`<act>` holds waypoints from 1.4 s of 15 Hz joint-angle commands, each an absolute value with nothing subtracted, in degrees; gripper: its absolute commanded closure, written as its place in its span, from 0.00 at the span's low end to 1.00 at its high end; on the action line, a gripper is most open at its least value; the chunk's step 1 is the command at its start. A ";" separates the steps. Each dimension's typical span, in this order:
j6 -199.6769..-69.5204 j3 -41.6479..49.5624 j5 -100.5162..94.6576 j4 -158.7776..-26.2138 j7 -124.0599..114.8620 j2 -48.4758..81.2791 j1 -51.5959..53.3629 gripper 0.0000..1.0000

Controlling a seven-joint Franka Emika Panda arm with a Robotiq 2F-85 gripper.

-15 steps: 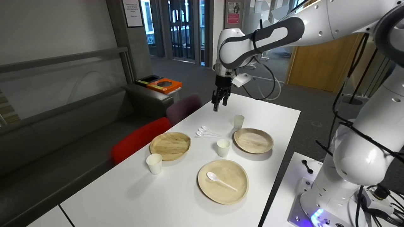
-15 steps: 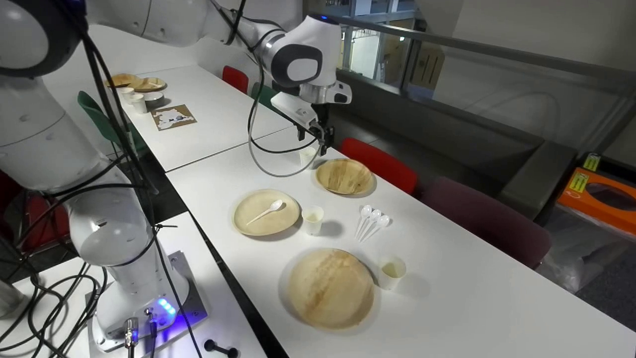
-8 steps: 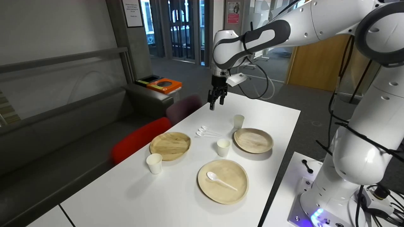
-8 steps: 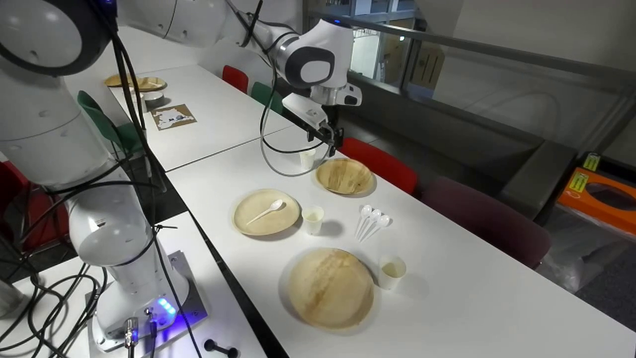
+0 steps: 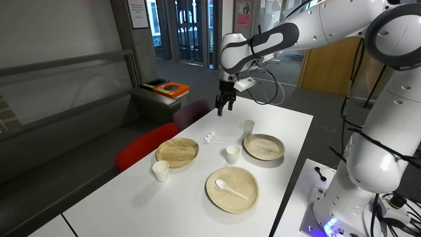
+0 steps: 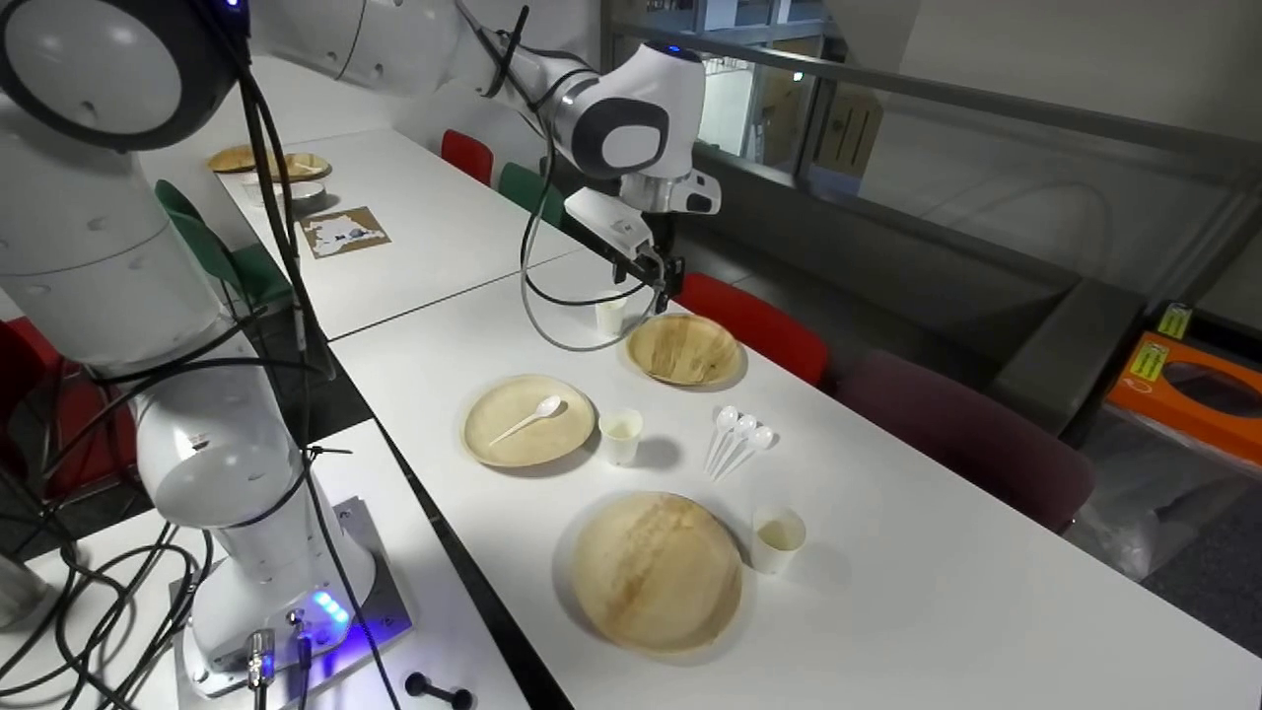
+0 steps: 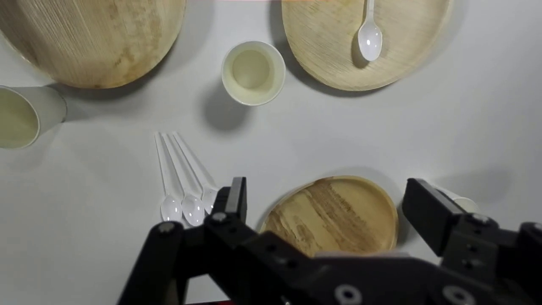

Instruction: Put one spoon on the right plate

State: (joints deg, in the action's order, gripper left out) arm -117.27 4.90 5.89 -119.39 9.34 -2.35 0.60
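The black gripper (image 5: 225,110) hung above the white table (image 5: 164,210), jaws spread wide, holding nothing. Three white plastic spoons (image 6: 744,429) lay nearer the edge by the red chair (image 5: 146,144). The round flat pale-tan plate (image 5: 227,199), bearing one white spoon (image 7: 370,36), and the round tan wood-coloured plate (image 5: 264,146) stood near the opposite edge; the round brown-streaked plate (image 5: 177,152) stood near the first. Three off-white cups (image 5: 233,156) stood upright.

- In an exterior view, left: a dark grey sofa (image 5: 75,144) below a grey wall (image 5: 52,26) with a long rail (image 5: 65,62)
- A red chair (image 5: 146,144) and a maroon chair (image 5: 192,113) along the left edge of the white table (image 5: 184,204)
- Far: glazed doors (image 5: 189,29) with bluish light, dark grey floor (image 5: 199,77)
- Far right: a wooden door (image 5: 329,70)
- In an exterior view, far left: another white table (image 6: 434,227)
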 commanded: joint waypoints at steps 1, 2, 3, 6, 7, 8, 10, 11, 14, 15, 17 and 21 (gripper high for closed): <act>-114.94 5.41 7.28 -110.39 8.16 5.15 -2.00 0.00; -114.41 5.75 7.75 -107.77 7.85 7.38 -2.78 0.00; -113.45 6.06 8.27 -105.13 8.03 9.61 -3.59 0.00; -111.62 6.71 9.01 -95.93 7.39 17.53 -6.30 0.00; -111.13 6.77 8.84 -92.84 7.18 20.40 -7.15 0.00; -110.42 6.90 7.78 -89.77 6.36 23.19 -7.69 0.00; -110.66 7.52 4.28 -85.11 3.41 28.34 -7.78 0.00; -113.55 6.43 6.05 -92.47 6.04 22.85 -8.24 0.00; -113.69 6.27 5.83 -91.23 5.79 25.30 -8.48 0.00; -113.68 6.20 5.84 -91.22 5.80 25.18 -8.45 0.00; -113.67 6.10 5.87 -91.22 5.81 24.67 -8.39 0.00; -113.67 6.10 5.88 -91.23 5.82 24.55 -8.39 0.00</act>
State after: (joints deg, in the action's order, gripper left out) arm -113.83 7.03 6.30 -91.40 6.04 24.55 -7.56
